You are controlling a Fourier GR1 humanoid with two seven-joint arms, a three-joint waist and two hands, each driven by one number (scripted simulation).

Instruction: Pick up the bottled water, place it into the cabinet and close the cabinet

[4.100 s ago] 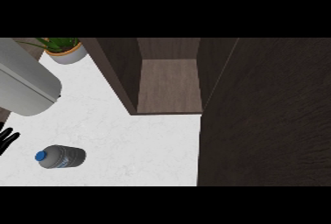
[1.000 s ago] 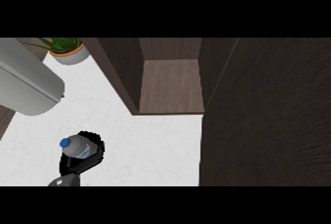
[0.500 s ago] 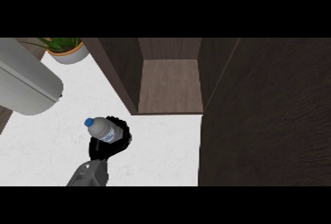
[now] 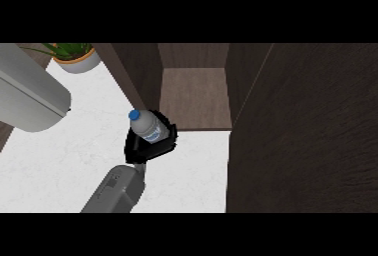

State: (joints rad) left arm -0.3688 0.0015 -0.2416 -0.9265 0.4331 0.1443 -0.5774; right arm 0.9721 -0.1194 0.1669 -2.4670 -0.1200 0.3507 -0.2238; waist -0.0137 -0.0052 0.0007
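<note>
- Grips bottle [image 4: 148,127] in left hand [image 4: 144,149]; fingers and thumb curled round the lower body, clamped on it.
- Shows bottle neck and blue cap [image 4: 135,115] above the hand, tilted slightly up-left; blue-and-white label partly visible between the fingers.
- Hides the bottle base behind the hand; cannot tell whether the base touches the counter [image 4: 66,160].
- Enters on grey forearm [image 4: 114,192] from the lower edge, just below the hand, angled up and slightly right.
- Places the hand at the front left corner of the cabinet [image 4: 193,97]; the open compartment lies just up-right of the hand, with its brown floor bare.
- Puts the cabinet's dark left wall [image 4: 136,70] directly above the hand, with the bottle cap just below its lower end.
- Keeps bottle outside the compartment, at its front edge, over the white counter.
- Stands open: dark door [image 4: 310,130], a wide panel well right of the hand, filling the right side of the view.
- Lies up-left of the hand, apart from it: large grey cylinder [image 4: 29,97] reaching in from the left edge.
- Sits far up-left of the hand, beyond the cylinder: potted plant [image 4: 74,56] in a white pot.
- Shows no right hand anywhere in the head view.
</note>
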